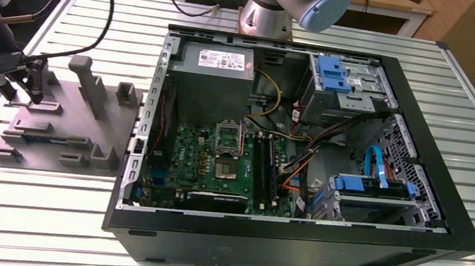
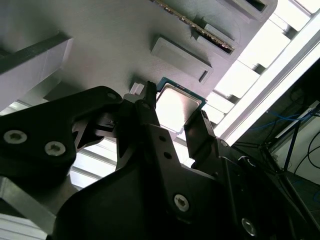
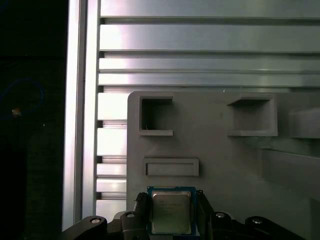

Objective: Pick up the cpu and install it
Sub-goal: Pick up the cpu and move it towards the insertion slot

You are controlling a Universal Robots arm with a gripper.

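Straddling the cpu [image 3: 171, 214], the pincer [image 3: 171, 199] sits low over a grey fixture tray [image 3: 215, 160]; the cpu lies flat at its tip, clenched between the fingers

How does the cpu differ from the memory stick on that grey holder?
The cpu is a small square with a shiny metal top; the memory stick is long and thin. The cpu lies flat, the memory stick stands on edge. The cpu sits at the gripper, the memory stick is apart from it. Both rest on the grey holder.
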